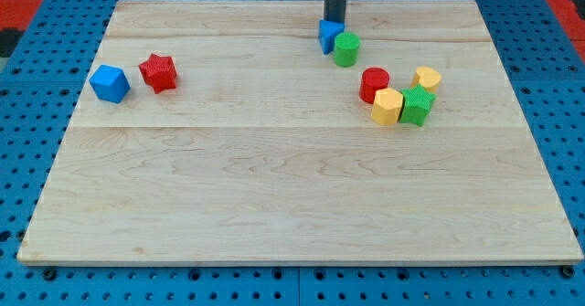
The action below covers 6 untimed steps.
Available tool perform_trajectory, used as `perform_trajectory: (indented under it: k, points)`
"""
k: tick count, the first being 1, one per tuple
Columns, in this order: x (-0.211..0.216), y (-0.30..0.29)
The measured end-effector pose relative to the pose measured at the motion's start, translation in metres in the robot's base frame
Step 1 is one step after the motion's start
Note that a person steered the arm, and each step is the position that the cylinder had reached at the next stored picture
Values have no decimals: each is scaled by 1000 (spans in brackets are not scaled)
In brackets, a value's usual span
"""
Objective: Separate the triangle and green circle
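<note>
1. The blue triangle [328, 36] lies near the board's top edge, right of centre. It touches the green circle [345, 48], which sits just to its lower right.
2. My tip [335, 22] stands at the triangle's top edge, apparently touching it. The rod comes down from the view's top. There is no claw on this rig, so nothing is open, closed or held; the rod only pushes.
3. Judgement: separation is not yet done, as the pair are in contact.
4. Recommended approach: a push straight down from here may carry the triangle into the circle and move both together. Better to set the tip in the seam between them, or on the triangle's right face, and drive the triangle toward the view's left.
5. Further out, to the lower right, a cluster is gathered: a red cylinder [374, 84], a yellow hexagon [388, 107], a green star [417, 105] and a yellow heart-like block [427, 78]. Keep the circle away from these.
6. Far left, well apart: a blue cube [110, 83] beside a red star [158, 72].
7. The wooden board [292, 196] offers open room leftward.
</note>
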<state>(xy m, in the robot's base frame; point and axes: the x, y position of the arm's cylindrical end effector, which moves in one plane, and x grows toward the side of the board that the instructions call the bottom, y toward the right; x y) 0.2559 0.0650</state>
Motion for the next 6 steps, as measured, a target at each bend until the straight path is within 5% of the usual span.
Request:
perform_trajectory:
  k: [2, 6]
  points:
    - [-16, -14]
    - [57, 50]
